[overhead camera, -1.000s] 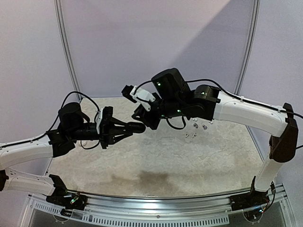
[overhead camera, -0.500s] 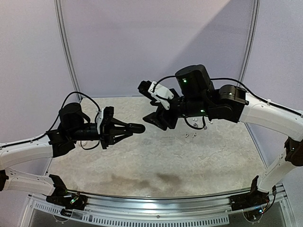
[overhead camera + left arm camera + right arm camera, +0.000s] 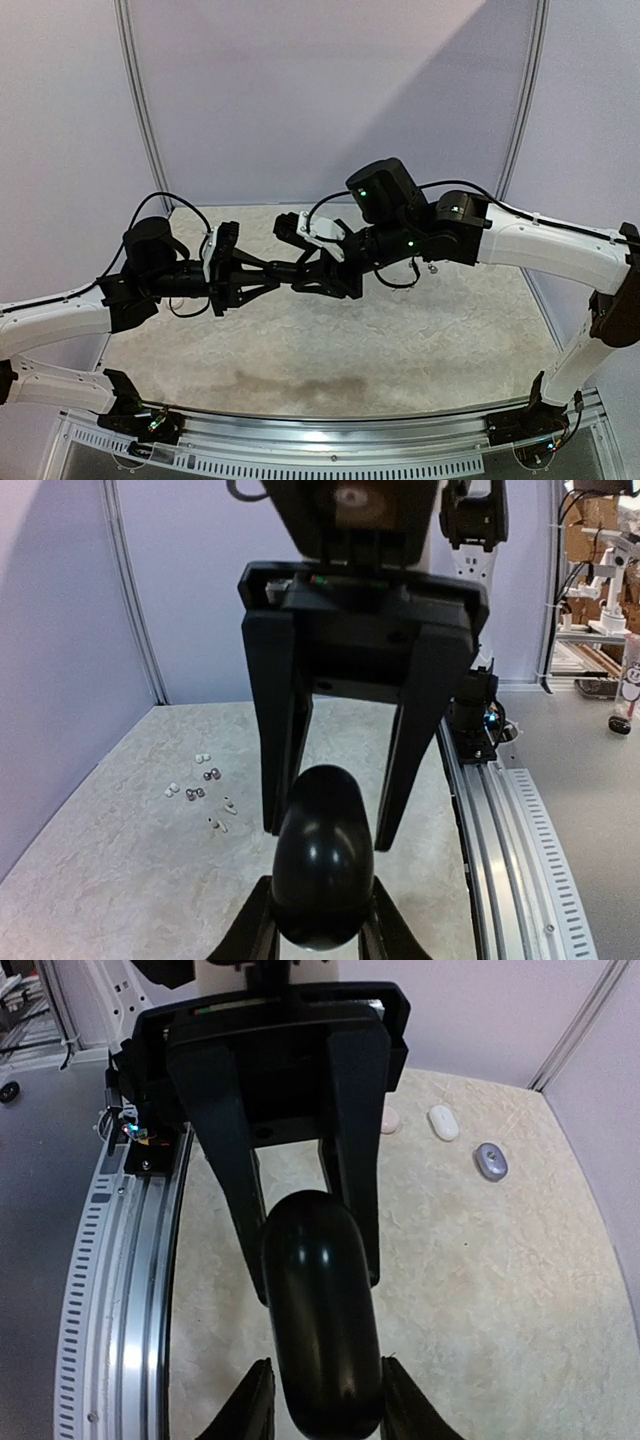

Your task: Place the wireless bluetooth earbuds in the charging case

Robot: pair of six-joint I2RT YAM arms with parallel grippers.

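Earbuds (image 3: 198, 793), tiny white and silvery-grey beads, dot the bench (image 3: 120, 880) at three o'clock from the glossy black egg-shaped case (image 3: 323, 865). The left fingers (image 3: 252, 930) clamp the case; the right fingers (image 3: 283, 730) flank it, and I cannot tell whether they grip.

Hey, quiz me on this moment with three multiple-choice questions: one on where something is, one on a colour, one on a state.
1. Where is the charging case that is being handled?
A. lying on the table
B. on the metal rail
C. in the air, in the left arm's fingers

2. What colour is it?
A. black
B. white
C. pale blue

3. How do the left arm's fingers stand?
A. wide open and empty
B. shut on the case
C. out of every view

Answers:
1. C, the top view shows it raised above the table, with the right arm's fingers standing either side of it too.
2. A, both wrist views show a glossy black shell.
3. B, the left wrist view shows them pressed to its sides.
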